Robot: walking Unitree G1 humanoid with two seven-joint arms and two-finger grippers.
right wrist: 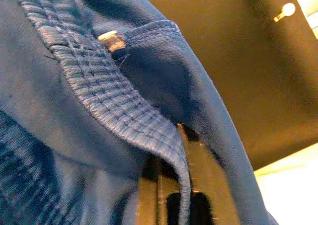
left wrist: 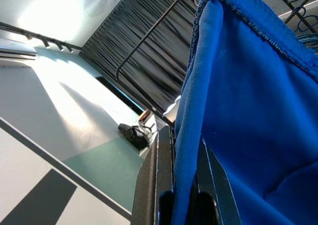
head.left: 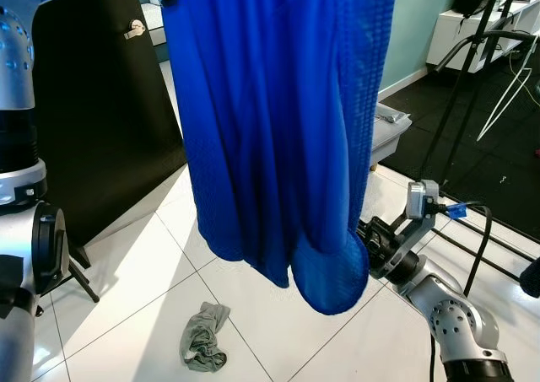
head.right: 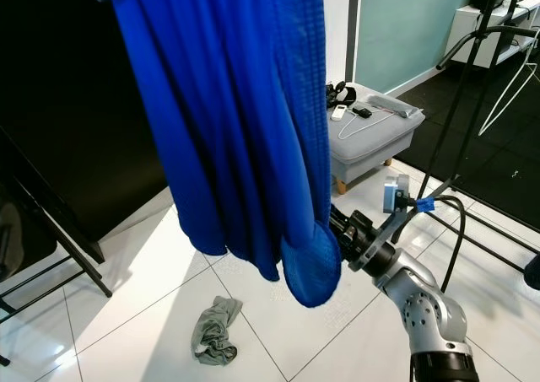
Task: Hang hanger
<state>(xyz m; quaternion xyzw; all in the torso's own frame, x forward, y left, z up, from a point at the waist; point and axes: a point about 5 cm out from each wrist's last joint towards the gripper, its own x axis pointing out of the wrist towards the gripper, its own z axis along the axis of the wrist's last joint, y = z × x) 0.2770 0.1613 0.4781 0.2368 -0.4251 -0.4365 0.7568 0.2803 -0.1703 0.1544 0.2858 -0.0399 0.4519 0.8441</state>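
Two grippers, our left gripper [left wrist: 181, 205] and right gripper [right wrist: 171, 197], both pinch the blue shirt [head.left: 270, 129] held up at twelve o'clock, so we judge we must next lift it toward the black rail [left wrist: 149, 36].

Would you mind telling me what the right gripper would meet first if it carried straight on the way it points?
The right gripper already has its fingertips on the ribbed band of the blue garment, so it would press further into that cloth; depth beyond is unclear.
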